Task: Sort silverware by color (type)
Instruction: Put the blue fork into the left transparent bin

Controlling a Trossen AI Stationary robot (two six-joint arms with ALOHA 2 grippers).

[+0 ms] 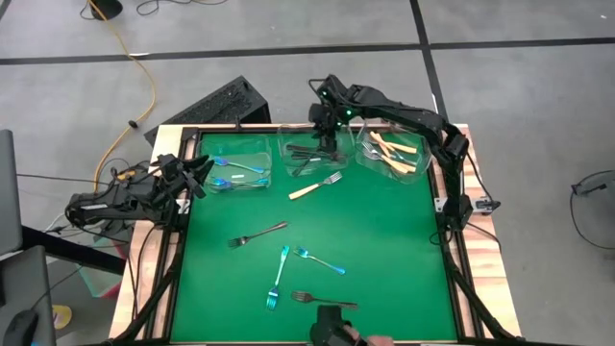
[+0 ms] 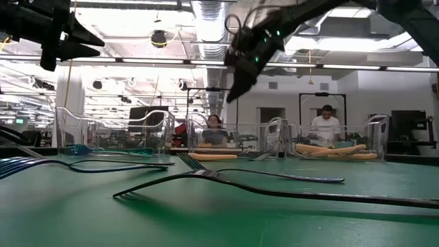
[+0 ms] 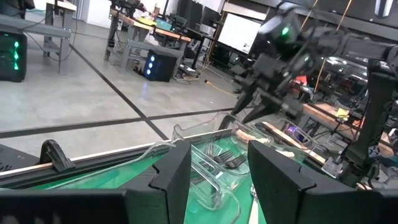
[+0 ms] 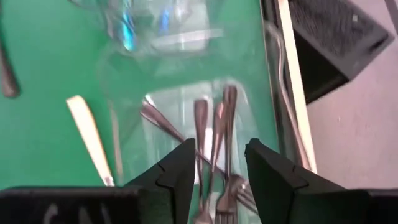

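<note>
— Where is the right pincer (image 1: 328, 135)?

— Right above the middle tub (image 1: 309, 152), the landmark here. Its fingers (image 4: 180, 171) stand apart with a narrow gap and hold nothing; the dark forks (image 4: 214, 134) lie in that tub directly beneath them.

— And the other tubs?

— Left of the middle tub, a clear tub (image 1: 237, 165) holds blue-teal forks (image 1: 235, 175). Right of it, another tub (image 1: 394, 152) holds cream-handled forks (image 1: 394, 149).

— What lies loose on the worktop (image 1: 384, 240)?

— Just in front of the middle tub, one cream-handled fork (image 1: 315, 185). Farther out, toward the near edge, a dark fork (image 1: 257, 234), then two blue-teal forks (image 1: 279, 275) (image 1: 319, 260) close to each other, and nearest the edge another dark fork (image 1: 323, 299).

— The left pincer (image 1: 199, 176)?

— It hangs off to the left of the middle tub, at the worktop's left rim beside the blue-fork tub, fingers (image 3: 171, 177) parted moderately and empty.
</note>
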